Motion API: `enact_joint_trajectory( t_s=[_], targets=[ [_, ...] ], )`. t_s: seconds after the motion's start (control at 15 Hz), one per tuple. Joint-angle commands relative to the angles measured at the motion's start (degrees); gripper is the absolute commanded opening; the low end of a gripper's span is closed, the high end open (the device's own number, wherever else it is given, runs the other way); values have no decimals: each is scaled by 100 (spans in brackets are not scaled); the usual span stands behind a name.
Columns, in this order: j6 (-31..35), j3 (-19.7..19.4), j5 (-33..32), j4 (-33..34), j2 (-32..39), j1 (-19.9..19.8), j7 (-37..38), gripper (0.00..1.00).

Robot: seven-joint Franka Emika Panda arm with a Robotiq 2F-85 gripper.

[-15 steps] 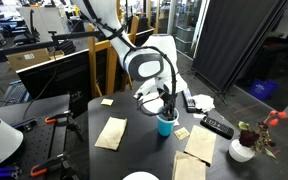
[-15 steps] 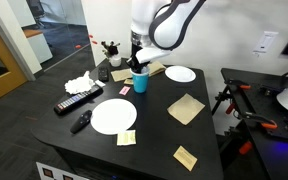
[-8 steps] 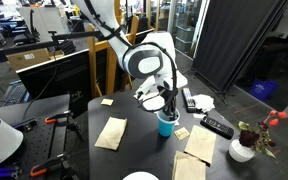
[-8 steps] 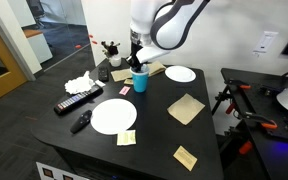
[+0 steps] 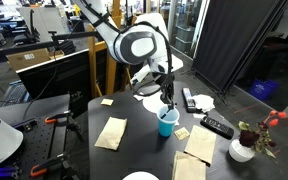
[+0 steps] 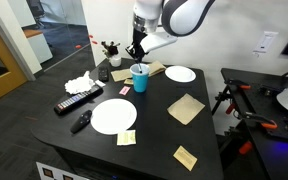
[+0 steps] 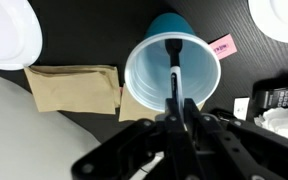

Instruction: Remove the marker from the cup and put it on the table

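Gripper [image 7: 184, 112] clamps the thin dark marker [image 7: 174, 68] directly above the light blue plastic cup [image 7: 140, 75]; a pink packet [image 7: 221, 43] lies at the cup's 2 o'clock.

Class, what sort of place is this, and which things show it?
Probably a robotics lab or workshop: cluttered workbenches behind the white robot arm, a dark curtain partition, and black clamp stands with orange grips beside the black table.

This looks like a robotics lab: black curtain [image 5: 234, 40], cluttered workbenches [image 5: 29, 60], clamp-mounted stands [image 5: 56, 121] beside the table [image 5: 144, 137].
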Motion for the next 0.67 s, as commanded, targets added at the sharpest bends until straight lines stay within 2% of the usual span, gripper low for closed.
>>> enact_joint_trajectory(
  t_s=[0.0, 0.2, 0.4, 0.47, 0.6],
  targets=[
    [1, -407, -754, -506, -743, 385, 517, 3],
    [-18, -624, -1581, -612, -1173, 550, 1021, 3],
    [-72, -576, -2482, -658, -1651, 482, 1522, 3],
    [-49, -818, -2507, -698, -1760, 754, 1495, 3],
    [-20, -703, -2619, -806, -2073, 718, 1431, 3]
  ],
)
